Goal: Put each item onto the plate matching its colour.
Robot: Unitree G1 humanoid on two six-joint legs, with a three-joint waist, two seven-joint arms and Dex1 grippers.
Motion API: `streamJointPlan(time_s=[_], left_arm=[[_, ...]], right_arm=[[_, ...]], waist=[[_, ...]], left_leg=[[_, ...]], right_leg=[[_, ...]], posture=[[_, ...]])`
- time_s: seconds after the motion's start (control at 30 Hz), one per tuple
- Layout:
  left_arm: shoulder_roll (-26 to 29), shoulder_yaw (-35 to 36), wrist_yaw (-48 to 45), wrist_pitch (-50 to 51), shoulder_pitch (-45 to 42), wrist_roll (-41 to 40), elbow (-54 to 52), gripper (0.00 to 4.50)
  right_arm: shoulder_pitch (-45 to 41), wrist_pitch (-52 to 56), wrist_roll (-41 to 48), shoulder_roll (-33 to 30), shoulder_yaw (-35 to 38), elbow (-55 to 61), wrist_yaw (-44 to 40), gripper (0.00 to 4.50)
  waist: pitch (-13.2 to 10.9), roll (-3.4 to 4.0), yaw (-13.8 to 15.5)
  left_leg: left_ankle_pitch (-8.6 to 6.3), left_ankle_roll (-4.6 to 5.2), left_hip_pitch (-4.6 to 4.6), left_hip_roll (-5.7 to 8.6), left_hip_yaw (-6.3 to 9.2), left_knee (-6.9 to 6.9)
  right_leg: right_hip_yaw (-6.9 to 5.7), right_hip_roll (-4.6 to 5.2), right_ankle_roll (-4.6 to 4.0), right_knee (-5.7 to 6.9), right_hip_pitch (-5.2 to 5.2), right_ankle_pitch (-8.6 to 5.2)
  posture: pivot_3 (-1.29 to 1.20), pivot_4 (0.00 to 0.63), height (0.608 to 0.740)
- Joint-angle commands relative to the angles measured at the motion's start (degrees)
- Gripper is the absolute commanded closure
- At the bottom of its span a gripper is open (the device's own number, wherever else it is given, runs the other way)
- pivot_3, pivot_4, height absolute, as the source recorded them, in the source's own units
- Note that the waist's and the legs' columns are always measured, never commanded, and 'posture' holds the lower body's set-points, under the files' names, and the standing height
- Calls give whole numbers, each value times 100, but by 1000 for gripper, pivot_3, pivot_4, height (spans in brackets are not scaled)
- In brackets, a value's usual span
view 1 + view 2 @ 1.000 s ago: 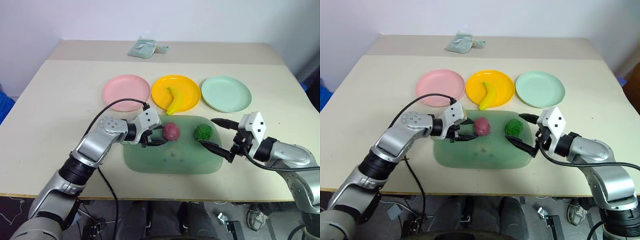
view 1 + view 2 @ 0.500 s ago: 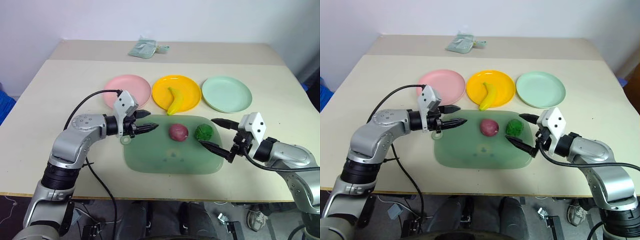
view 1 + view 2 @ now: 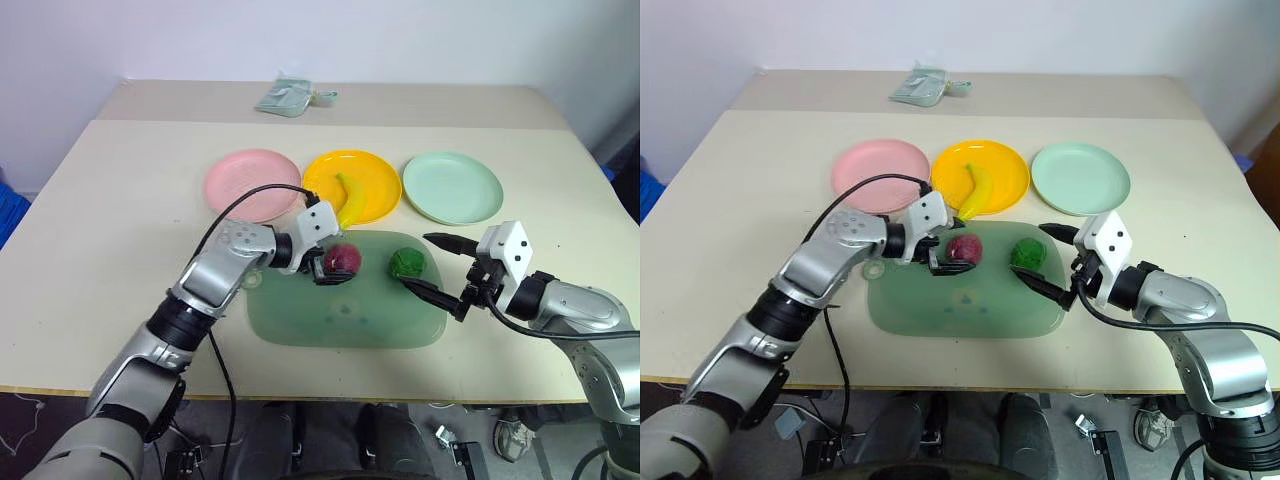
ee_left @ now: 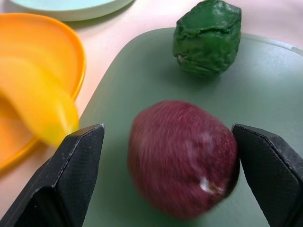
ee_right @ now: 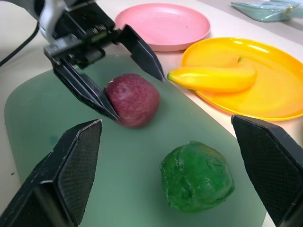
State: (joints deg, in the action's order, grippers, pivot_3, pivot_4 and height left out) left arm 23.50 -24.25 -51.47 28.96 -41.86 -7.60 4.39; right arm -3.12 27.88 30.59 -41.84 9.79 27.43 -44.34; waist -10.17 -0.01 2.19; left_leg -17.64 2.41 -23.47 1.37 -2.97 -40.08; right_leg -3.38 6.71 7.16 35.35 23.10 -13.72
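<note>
Left gripper [image 3: 335, 262] spread wide, fingers flanking the maroon lump [image 3: 343, 260] without gripping. Right gripper [image 3: 436, 265] wide open, empty, beside the green ball [image 3: 406, 263].

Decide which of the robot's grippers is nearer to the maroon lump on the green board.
Left. The left gripper straddles the maroon lump with open fingers; the right gripper, also open, sits beyond the green ball.

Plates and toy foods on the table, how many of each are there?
Plates: 3, the pink plate, yellow plate and mint green plate.
Toy foods: 3, the yellow banana, maroon lump and dark green ball.
Total: 6.
</note>
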Motion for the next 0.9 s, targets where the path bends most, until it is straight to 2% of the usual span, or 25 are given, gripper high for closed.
streamJointPlan(time_s=[0.03,0.07,0.1,0.17,0.23,0.27,0.4,0.53,0.6,0.67,0.8,0.9], left_arm=[[-66,-69,-81,-288,-173,213,163,98],[-79,-56,-120,-300,-173,223,177,98],[-62,-57,-191,-308,-159,234,164,326],[-9,-56,-302,-333,-112,269,120,955],[21,-15,-350,-299,-63,258,60,1834],[38,9,-363,-277,-47,250,21,2009],[41,340,-356,-81,-12,-24,-261,2033],[56,1160,-278,498,48,-713,-754,2033],[48,1643,43,725,-3,-882,-764,2033],[42,1996,701,560,-132,-612,-478,2033],[-250,2955,2742,1044,-830,-277,969,2033],[-280,3102,3278,857,-977,-102,1600,2033]], right_arm=[[30,-16,61,48,106,292,95,0],[51,-22,58,55,112,304,107,0],[68,-31,55,59,119,307,117,0],[83,-51,52,65,130,300,132,0],[95,-71,50,67,131,296,142,0],[86,-84,45,71,123,282,144,0],[49,-135,16,83,89,215,131,0],[36,-167,10,72,95,177,103,0],[19,-167,23,63,103,172,95,0],[-10,-165,36,58,100,164,86,0],[-123,-162,23,77,7,109,65,0],[-217,-159,4,98,-70,65,46,0]], waist=[[0,0,-2],[0,0,-3],[0,-1,-3],[0,0,6],[0,0,3],[0,0,0],[0,0,-1],[0,0,-6],[0,0,-6],[0,0,-5],[-2,-5,10],[-1,-4,-5]], left_leg=[[0,0,0,0,0,0],[0,0,0,0,0,0],[0,0,0,0,0,0],[0,1,-1,-1,0,0],[0,0,-1,-1,0,0],[0,0,-1,-1,1,0],[0,0,-1,-1,1,0],[0,0,-1,-3,3,0],[0,0,-1,-4,3,0],[0,0,-1,-4,4,-1],[0,0,-1,0,7,-6],[0,1,0,2,7,-1]], right_leg=[[0,0,0,-1,0,0],[0,0,0,0,0,0],[0,0,0,0,1,0],[0,1,0,-1,1,0],[0,1,0,-1,0,0],[1,1,0,-1,1,0],[1,1,0,0,1,0],[1,1,0,0,2,0],[1,2,0,0,2,0],[1,2,0,1,1,0],[-1,1,1,6,-1,1],[-1,1,3,9,0,0]], posture=[[0,150,740],[0,150,740],[0,150,740],[0,150,740],[0,150,740],[0,150,740],[0,150,740],[0,150,740],[0,150,740],[0,150,740],[0,150,740],[0,150,740]])
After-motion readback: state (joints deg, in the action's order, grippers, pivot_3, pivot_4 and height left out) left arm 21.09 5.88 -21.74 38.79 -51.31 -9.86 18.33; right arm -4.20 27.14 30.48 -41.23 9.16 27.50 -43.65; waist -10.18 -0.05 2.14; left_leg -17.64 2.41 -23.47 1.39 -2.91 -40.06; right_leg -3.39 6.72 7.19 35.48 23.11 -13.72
